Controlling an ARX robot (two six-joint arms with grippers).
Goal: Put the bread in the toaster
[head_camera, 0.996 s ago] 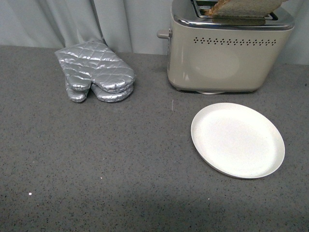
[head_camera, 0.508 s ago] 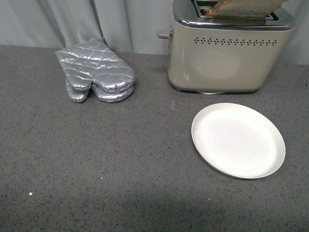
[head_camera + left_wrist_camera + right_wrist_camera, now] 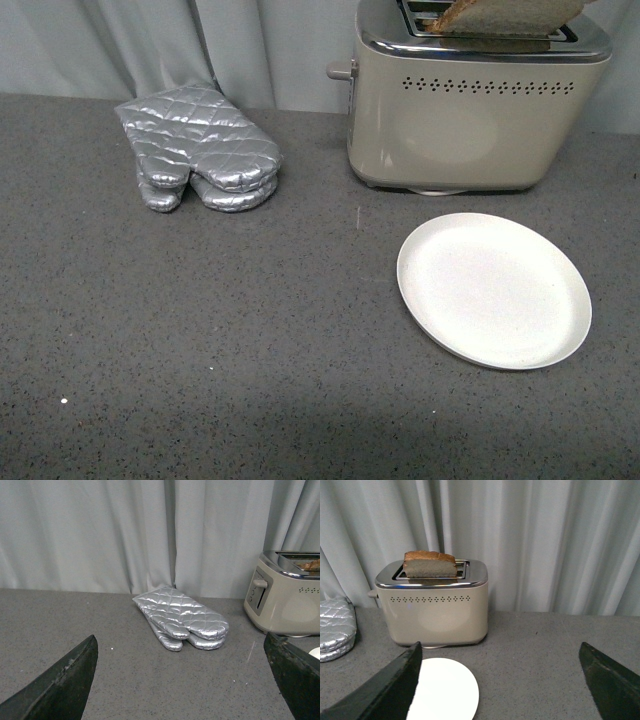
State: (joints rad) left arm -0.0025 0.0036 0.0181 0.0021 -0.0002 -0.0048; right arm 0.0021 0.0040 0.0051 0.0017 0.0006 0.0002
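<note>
Upright, the bread [image 3: 430, 565] stands in the toaster [image 3: 432, 605] slot — top protruding.

So the bench [image 3: 200, 330] is a dark grey speckled surface running back to a pale curtain. Sitting right on it: a beige toaster [image 3: 470, 120] at the back right, an empty white plate [image 3: 493, 290] just in front of that, and a pair of shiny silver oven mitts [image 3: 198, 148] stacked at the back left, well apart from both.

Soft, even, diffuse light; sharp focus, faint shadows, mild glare on the toaster [image 3: 478, 100] chrome.
</note>
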